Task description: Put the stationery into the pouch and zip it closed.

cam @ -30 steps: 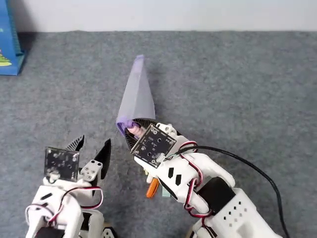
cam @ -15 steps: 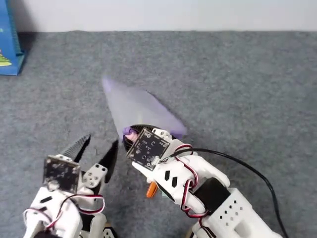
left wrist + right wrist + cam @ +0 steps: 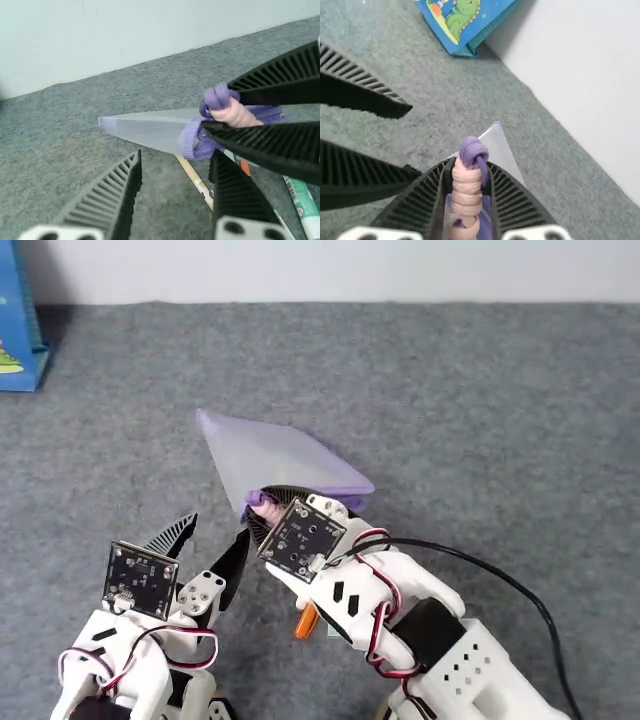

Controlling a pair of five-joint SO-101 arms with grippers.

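Observation:
A translucent purple pouch (image 3: 280, 455) hangs tilted over the grey carpet, its far corner pointing left. My right gripper (image 3: 262, 504) is shut on the pouch's pink coiled zipper pull (image 3: 467, 186), which has a purple loop on top. The pull (image 3: 231, 112) and the pouch (image 3: 145, 127) show between the right gripper's black fingers (image 3: 272, 142). My left gripper (image 3: 217, 528) stands open just left of the pull, holding nothing. A pencil (image 3: 195, 182), a green-and-white pen (image 3: 302, 200) and an orange item (image 3: 307, 620) lie on the carpet under the right arm.
A blue box with a dinosaur picture (image 3: 15, 330) stands at the far left by the white wall. A black cable (image 3: 500, 575) runs off the right arm. Bare carpet (image 3: 480, 390) stretches to the right and back.
The pouch has swung from pointing straight away to lying over toward the left. My left gripper has moved slightly right, closer to the pull. The right gripper keeps hold.

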